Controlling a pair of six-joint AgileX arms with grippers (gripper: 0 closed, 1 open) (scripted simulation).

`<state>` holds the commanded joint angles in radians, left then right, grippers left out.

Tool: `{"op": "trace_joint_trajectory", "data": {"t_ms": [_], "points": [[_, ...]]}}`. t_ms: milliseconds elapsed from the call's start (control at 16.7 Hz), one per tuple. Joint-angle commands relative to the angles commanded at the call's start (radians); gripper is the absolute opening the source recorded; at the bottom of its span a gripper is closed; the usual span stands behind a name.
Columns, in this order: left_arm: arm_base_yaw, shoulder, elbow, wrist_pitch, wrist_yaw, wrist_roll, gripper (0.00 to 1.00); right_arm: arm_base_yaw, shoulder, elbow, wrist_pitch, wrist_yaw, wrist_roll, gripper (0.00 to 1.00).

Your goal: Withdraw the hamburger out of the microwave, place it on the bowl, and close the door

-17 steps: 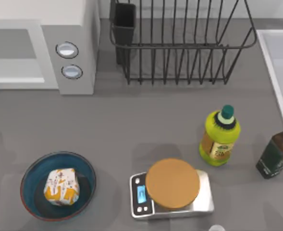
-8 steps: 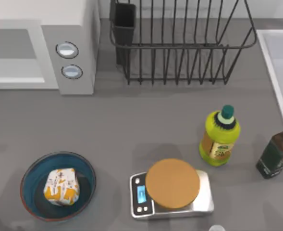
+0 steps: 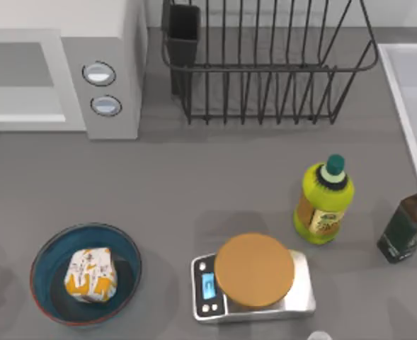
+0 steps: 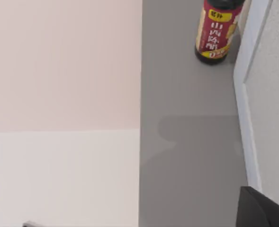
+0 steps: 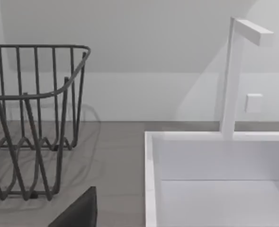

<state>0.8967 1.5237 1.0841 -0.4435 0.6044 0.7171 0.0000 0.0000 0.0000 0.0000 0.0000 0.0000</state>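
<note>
The hamburger [image 3: 90, 274], wrapped in white and orange-yellow paper, lies inside the teal bowl [image 3: 52, 263] at the table's front left. The white-grey microwave [image 3: 102, 42] stands at the back left with its two round knobs [image 3: 98, 73] facing forward. Its door [image 3: 20, 78] stands open, swung out to the left of the cavity. A dark part of my left gripper [image 4: 262, 210] sits beside a white panel [image 4: 272, 94]. A dark part of my right gripper [image 5: 77, 213] sits near the wire rack [image 5: 30, 118].
A black wire rack [image 3: 265, 64] stands at the back centre and a white sink [image 3: 413, 92] at the right. A silver scale with a tan disc [image 3: 254, 273], a green bottle [image 3: 325, 202] and a dark bottle [image 3: 406, 227] stand front right. A red-labelled bottle [image 4: 217, 30] stands beside the microwave.
A dark sliver of my left arm at the top view's left edge has slid out of frame, and its shadow on the table has shifted. The objects have not moved.
</note>
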Motion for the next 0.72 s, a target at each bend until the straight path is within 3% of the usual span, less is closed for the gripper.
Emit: {"op": "trace_joint_trajectory", "data": {"t_ms": [300,720], "points": [[0.133,0.207,0.273,-0.280,0.060,0.178,0.00,0.000,0.000,0.000,0.000,0.000,0.000,1.00],[0.150,0.236,0.314,-0.321,0.067,0.208,0.00,0.000,0.000,0.000,0.000,0.000,0.000,1.00]]}}
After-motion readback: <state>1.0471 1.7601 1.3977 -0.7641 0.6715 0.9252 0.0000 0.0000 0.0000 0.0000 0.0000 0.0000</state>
